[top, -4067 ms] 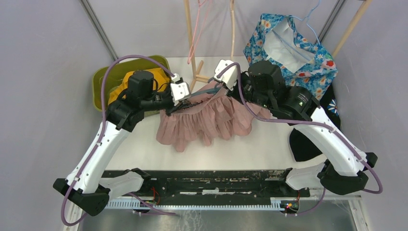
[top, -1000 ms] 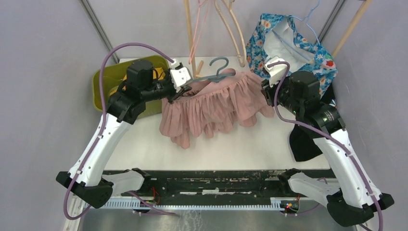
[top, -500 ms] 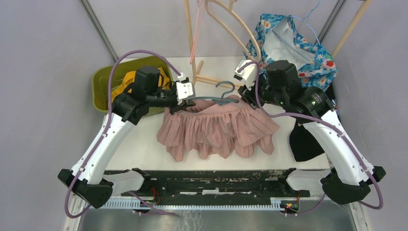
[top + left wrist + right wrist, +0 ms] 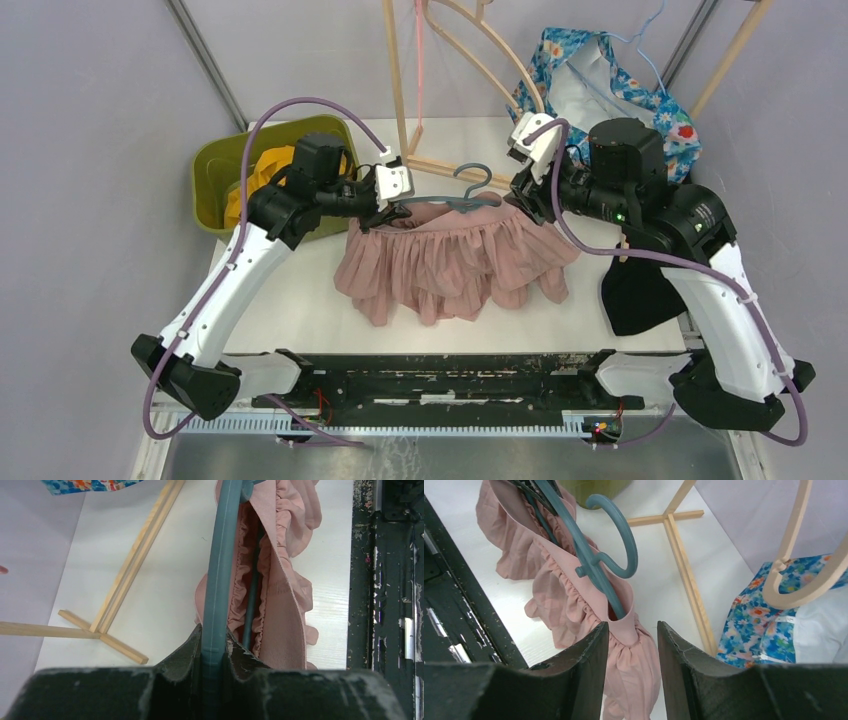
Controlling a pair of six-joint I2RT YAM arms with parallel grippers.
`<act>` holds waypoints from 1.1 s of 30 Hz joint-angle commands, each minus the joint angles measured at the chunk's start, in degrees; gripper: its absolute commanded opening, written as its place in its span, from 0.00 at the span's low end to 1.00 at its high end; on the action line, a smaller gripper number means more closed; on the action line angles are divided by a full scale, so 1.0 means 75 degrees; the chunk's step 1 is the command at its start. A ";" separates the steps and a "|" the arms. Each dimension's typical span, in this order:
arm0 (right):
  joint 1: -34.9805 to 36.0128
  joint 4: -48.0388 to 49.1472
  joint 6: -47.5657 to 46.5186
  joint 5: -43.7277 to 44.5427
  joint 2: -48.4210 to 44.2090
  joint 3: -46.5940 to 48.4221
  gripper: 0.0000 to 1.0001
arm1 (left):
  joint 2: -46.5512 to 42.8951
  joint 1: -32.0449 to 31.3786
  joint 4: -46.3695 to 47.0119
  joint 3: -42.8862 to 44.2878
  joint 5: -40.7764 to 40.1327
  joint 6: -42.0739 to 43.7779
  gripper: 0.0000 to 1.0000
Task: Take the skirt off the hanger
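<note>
The pink ruffled skirt hangs on a teal hanger over the middle of the table, its hem lying on the white surface. My left gripper is shut on the hanger's left end; in the left wrist view the teal bar runs straight out from between my closed fingers, with the skirt's waistband beside it. My right gripper is open at the skirt's right end. In the right wrist view its fingers stand on either side of the waistband's tip, below the hanger's hook.
A green bin with yellow cloth sits at the back left. A wooden rack with wooden hangers stands behind the skirt. A floral garment hangs at the back right, and black cloth lies below it. A black rail runs along the near edge.
My right gripper has shifted slightly right at the skirt's right end and opened wider. My left gripper has carried the hanger and skirt slightly right.
</note>
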 commanded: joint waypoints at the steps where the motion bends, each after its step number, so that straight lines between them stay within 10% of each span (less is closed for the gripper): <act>1: 0.0050 0.0649 0.0343 -0.0649 0.0154 -0.0202 0.46 | -0.0130 0.0005 0.0727 0.0300 0.0322 0.0244 0.03; 33: 0.0103 0.2345 0.0807 -0.1499 0.0430 -0.1596 0.45 | -0.0289 0.0004 0.0557 0.0833 0.0420 0.0103 0.03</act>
